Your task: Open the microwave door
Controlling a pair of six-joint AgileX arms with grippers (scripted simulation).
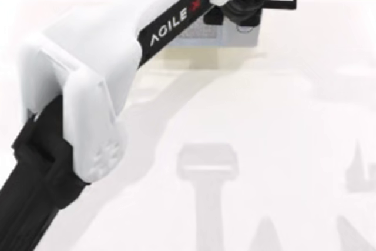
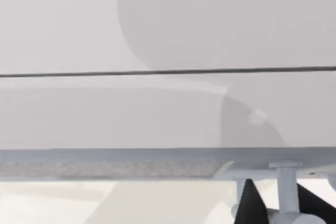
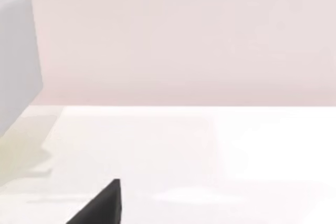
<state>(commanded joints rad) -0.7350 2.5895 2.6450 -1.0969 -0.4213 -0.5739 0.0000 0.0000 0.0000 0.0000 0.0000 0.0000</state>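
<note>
so, left arm [image 1: 88, 86] runs from the table's near-left corner diagonally up to the far edge, white link with the agilex print covering most of the left half of the top view. left gripper [image 1: 258, 4] sits at the far edge, just right of centre, right up against the microwave [image 1: 200, 36]; one dark finger [image 1: 282, 2] sticks out sideways toward the right. can't tell from the top view whether the fingers are apart or together.

microwave is at the far edge of the table [image 1: 264, 121], about centre, mostly hidden under the arm; only a strip of its light grey front and a bit of speckled mesh show below the wrist. it touches the table, pale shadow just in front of it.

left wrist view: flat grey top of the microwave [image 2: 168, 24] fills most of it, thin dark seam running across. below that the microwave door [image 2: 115, 167] shows edge-on as a speckled strip, with the slim bar handle [image 2: 286, 192] on its post. dark finger [image 2: 252, 203] just beside the handle post, a second dark piece on the post's other side; contact not clear.

right arm: out of the top view. right wrist view shows only a dark finger tip [image 3: 102, 205] over bare table [image 3: 220, 150], and a corner of the microwave [image 3: 18, 61] well apart. its finger state can't be told.
</note>
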